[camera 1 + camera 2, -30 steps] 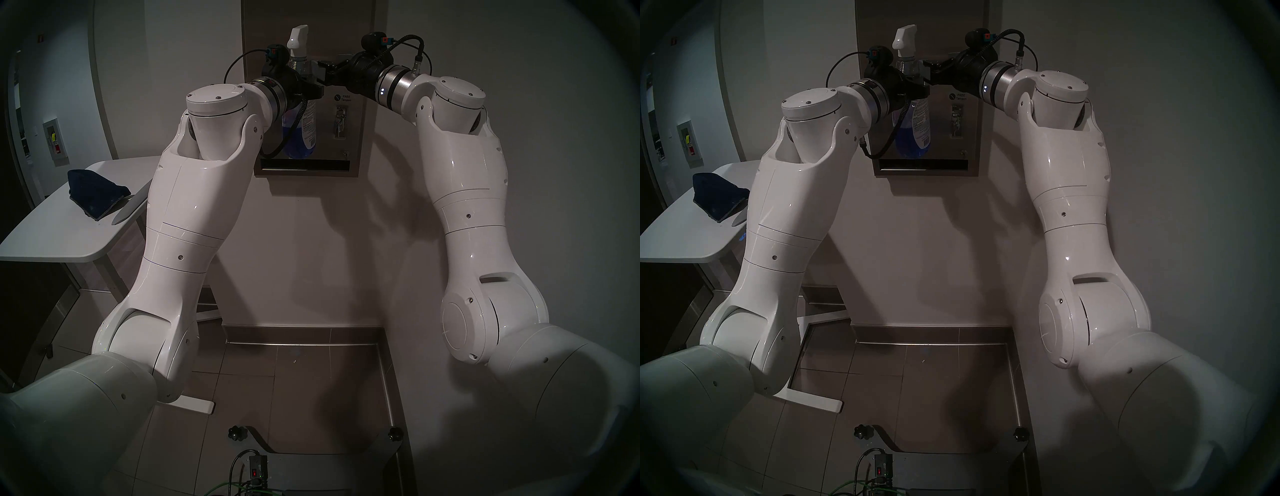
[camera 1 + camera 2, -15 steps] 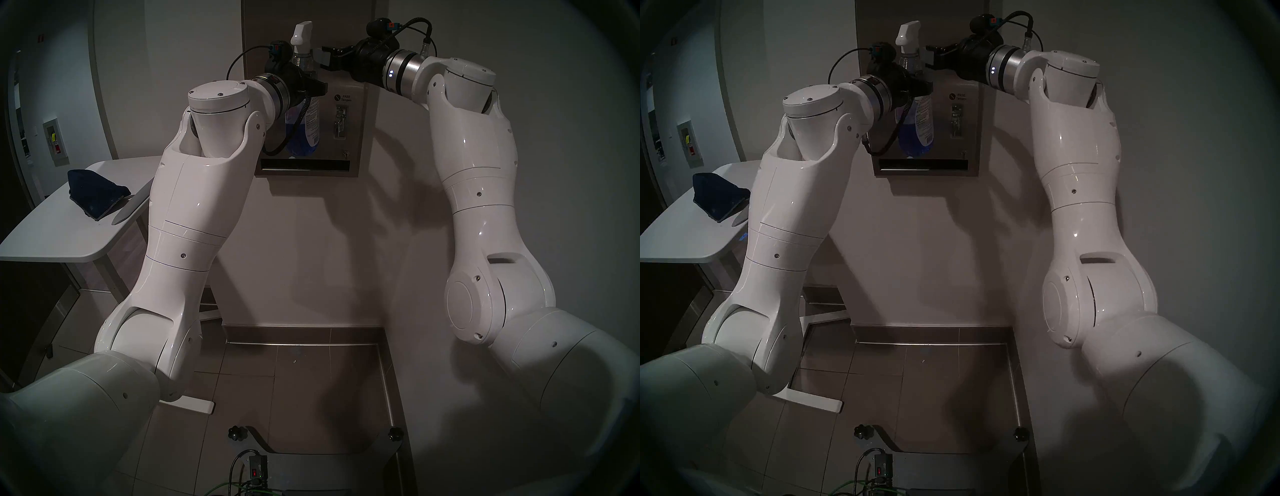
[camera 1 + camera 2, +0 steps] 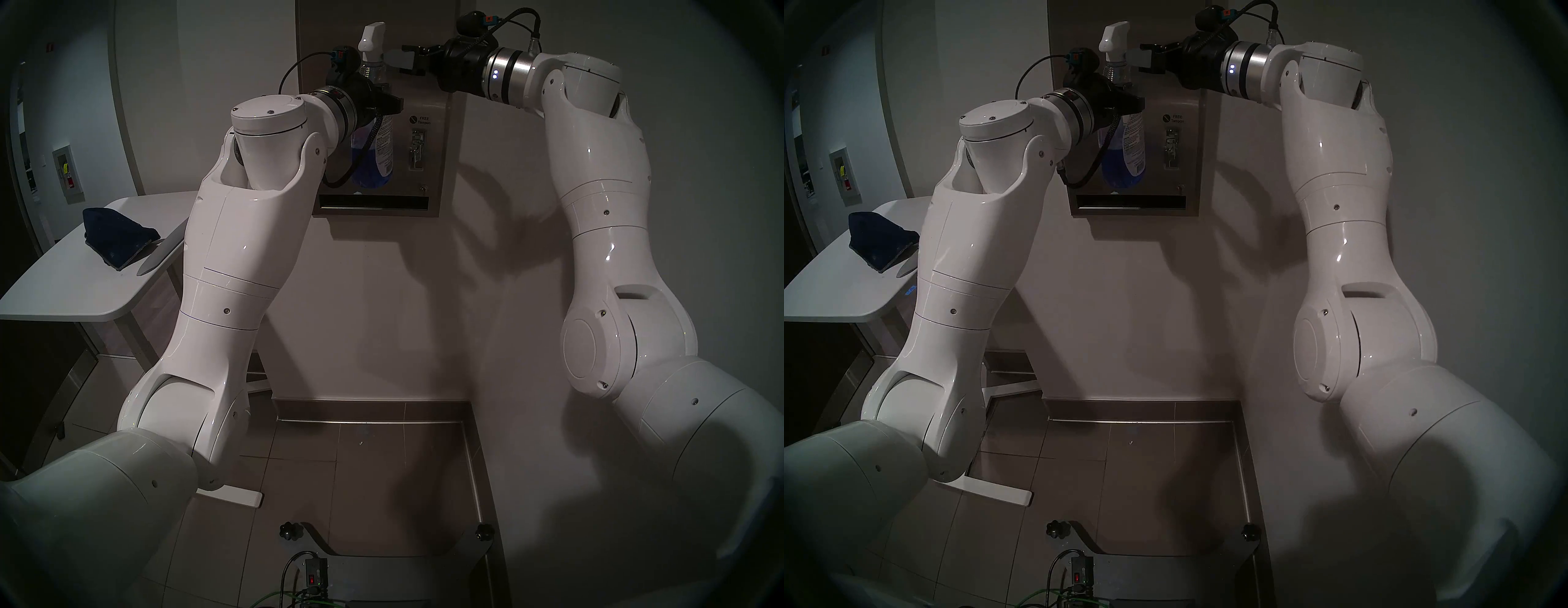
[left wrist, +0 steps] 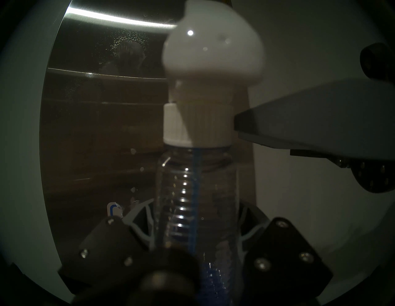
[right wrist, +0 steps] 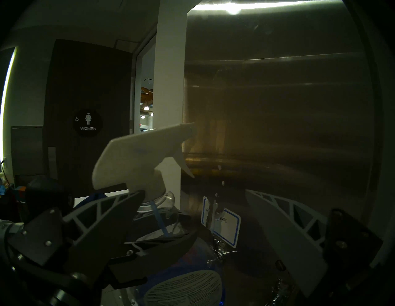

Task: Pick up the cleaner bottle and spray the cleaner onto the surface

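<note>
The cleaner bottle [image 3: 373, 157] is clear with blue cleaner low inside, a white label and a white trigger nozzle [image 5: 136, 158]. It hangs upright in front of the surface, a brushed steel dispenser panel [image 3: 428, 140]. My left gripper [image 3: 379, 106] is shut on the bottle's ribbed upper body, as the left wrist view [image 4: 196, 192] shows. My right gripper [image 3: 401, 59] is open just right of the bottle's neck. In its wrist view [image 5: 194, 192] one finger lies under the nozzle head and the trigger points at the panel [image 5: 277, 106]. White specks sit above the blue-bordered sticker [image 5: 226, 226].
A white table [image 3: 63, 280] at the left holds a dark blue cloth [image 3: 119, 237]. The panel has a lever [image 3: 416, 148] and a dark slot [image 3: 373, 203]. A dark door with a WOMEN sign [image 5: 87, 122] is beyond the bottle. The wall is close behind both grippers.
My right arm has risen, and its open gripper moved up from the bottle's shoulder to neck level. My left gripper and the bottle shifted slightly right and up.
</note>
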Controlling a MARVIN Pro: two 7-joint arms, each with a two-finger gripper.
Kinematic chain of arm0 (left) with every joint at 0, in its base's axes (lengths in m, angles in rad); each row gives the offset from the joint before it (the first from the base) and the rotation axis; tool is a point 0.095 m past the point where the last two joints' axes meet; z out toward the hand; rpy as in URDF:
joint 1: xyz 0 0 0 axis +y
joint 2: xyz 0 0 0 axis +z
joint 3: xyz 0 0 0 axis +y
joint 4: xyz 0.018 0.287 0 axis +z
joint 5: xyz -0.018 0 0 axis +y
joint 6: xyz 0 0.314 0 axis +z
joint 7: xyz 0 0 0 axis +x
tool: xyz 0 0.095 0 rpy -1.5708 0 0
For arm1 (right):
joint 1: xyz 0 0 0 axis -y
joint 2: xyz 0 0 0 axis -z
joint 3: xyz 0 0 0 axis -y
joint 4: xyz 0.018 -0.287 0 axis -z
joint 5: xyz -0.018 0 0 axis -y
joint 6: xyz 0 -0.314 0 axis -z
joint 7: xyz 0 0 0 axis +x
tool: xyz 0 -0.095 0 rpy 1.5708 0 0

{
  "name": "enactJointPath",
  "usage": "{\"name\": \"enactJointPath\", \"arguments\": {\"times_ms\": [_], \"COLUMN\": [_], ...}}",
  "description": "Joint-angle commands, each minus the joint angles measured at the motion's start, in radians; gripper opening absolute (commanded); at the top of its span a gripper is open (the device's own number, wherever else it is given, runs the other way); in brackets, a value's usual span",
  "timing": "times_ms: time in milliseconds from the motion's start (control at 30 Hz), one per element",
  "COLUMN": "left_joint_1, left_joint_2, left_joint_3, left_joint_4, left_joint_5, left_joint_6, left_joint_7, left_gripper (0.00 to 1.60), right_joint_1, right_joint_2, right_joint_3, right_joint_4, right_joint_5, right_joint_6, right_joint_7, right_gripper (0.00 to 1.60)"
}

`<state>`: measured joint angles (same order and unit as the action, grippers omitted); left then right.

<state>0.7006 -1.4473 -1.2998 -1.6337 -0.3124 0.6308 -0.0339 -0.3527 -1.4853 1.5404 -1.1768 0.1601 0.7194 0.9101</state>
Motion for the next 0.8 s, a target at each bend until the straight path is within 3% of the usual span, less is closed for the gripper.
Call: {"name": "enactJointPath", "arguments": {"times_ms": [0, 300, 767], "left_joint_1": [-0.077, -0.08, -0.08], "left_joint_2": [-0.017, -0.022, -0.029], "left_joint_3": [-0.015, -0.019, -0.026], "left_joint_4": [-0.036, -0.03, -0.025], "left_joint_5": [0.002, 0.01, 0.023], "left_joint_6": [-0.039, -0.048, -0.056], "left_joint_7": [-0.002, -0.011, -0.023], "left_gripper": [0.0, 0.0, 0.0], "right_joint_1": [0.108, 0.142, 0.153], "right_joint_2": [0.046, 0.075, 0.065], "right_joint_3": [-0.003, -0.022, -0.064], "right_joint_4": [0.009, 0.063, 0.137], "right_joint_5": [0.015, 0.019, 0.026], "right_joint_6": [0.033, 0.041, -0.073], "right_joint_7": [0.076, 0.176, 0.227], "right_gripper": [1.6, 1.6, 1.6]}}
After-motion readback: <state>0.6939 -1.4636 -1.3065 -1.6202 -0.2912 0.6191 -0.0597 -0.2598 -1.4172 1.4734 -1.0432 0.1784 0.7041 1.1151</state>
